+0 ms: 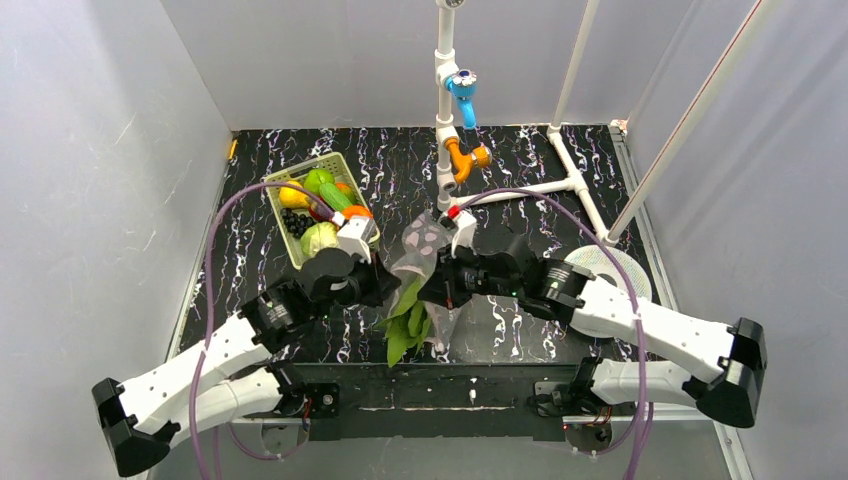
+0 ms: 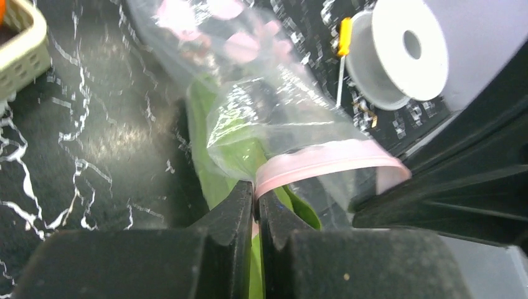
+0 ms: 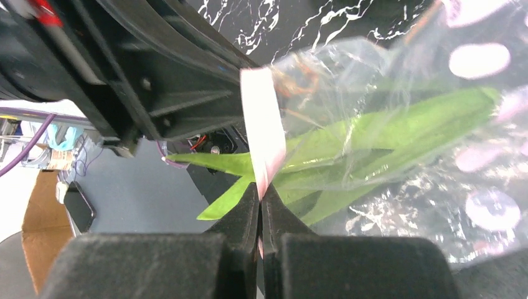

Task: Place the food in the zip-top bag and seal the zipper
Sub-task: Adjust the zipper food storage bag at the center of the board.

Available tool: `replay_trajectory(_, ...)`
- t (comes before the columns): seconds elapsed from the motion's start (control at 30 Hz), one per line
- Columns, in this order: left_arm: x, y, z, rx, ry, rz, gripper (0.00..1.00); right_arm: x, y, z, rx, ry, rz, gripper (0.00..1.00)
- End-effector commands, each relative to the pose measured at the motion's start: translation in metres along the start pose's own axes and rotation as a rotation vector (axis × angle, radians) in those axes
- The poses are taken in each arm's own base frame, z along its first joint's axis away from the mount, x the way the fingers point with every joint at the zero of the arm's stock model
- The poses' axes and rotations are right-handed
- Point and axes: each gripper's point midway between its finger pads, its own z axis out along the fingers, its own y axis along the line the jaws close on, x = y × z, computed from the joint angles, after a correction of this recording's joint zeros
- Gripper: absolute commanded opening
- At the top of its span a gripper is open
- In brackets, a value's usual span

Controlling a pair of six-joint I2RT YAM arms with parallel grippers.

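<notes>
Left tool (image 2: pixel 255 192): jaws closed, pinching the pink zipper (image 2: pixel 324 163) at one end of the mouth. Right tool (image 3: pixel 259 198): jaws closed, gripping the same strip. The zip-top bag (image 1: pixel 425 258) hangs between the two tools at mid-table, near the front edge, mouth toward the arms. The leafy green bunch (image 1: pixel 405 325) sits partly inside, its leaf tips protruding from the mouth. Other food pieces lie in the green basket (image 1: pixel 279 222) at the left rear of the table (image 1: pixel 400 170).
</notes>
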Motion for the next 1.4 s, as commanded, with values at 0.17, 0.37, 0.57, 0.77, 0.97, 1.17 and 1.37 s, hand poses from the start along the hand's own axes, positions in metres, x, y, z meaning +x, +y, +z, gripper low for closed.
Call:
replay_trajectory(0.17,-0.1,-0.082,-0.061,0.194,-0.075,0.056,0.0,-0.046,-0.006,-0.056,0.057,-0.191,-0.015,0.01)
replay_trajectory(0.37,-0.105,-0.093,-0.06,0.216,-0.049,0.068,0.0,-0.057,0.003,-0.07,0.029,-0.232,-0.031,0.01)
replay_trajectory(0.57,-0.11,-0.105,-0.063,0.266,-0.049,0.054,0.0,-0.056,-0.007,-0.076,0.082,-0.241,-0.044,0.01)
replay_trajectory(0.77,-0.146,-0.112,-0.075,0.256,-0.166,0.05,0.0,-0.073,-0.014,-0.112,0.188,-0.313,-0.099,0.01)
replay_trajectory(0.97,-0.128,-0.135,-0.039,0.322,-0.034,0.024,0.0,-0.088,-0.016,-0.152,0.258,-0.398,-0.143,0.01)
replay_trajectory(1.17,-0.098,-0.127,0.001,0.28,0.1,0.024,0.16,-0.071,-0.042,-0.156,0.366,-0.359,-0.129,0.01)
replay_trajectory(1.37,-0.096,-0.034,-0.05,0.049,0.043,0.115,0.87,-0.059,-0.031,-0.112,0.231,-0.311,-0.095,0.01)
